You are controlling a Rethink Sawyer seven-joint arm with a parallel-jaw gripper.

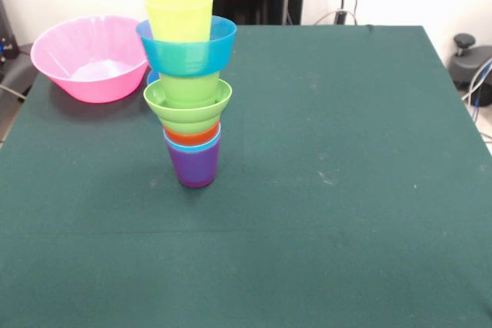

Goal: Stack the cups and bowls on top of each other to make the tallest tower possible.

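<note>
Front view: tower (188,94) stands upright, purple cup (194,167) lowest.

Elevated front view across table (346,190)

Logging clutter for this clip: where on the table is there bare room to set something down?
The green table is bare right of the tower out to its right edge, and across the near strip in front of the purple cup. The far left corner is crowded: pink bowl beside the tower.
</note>
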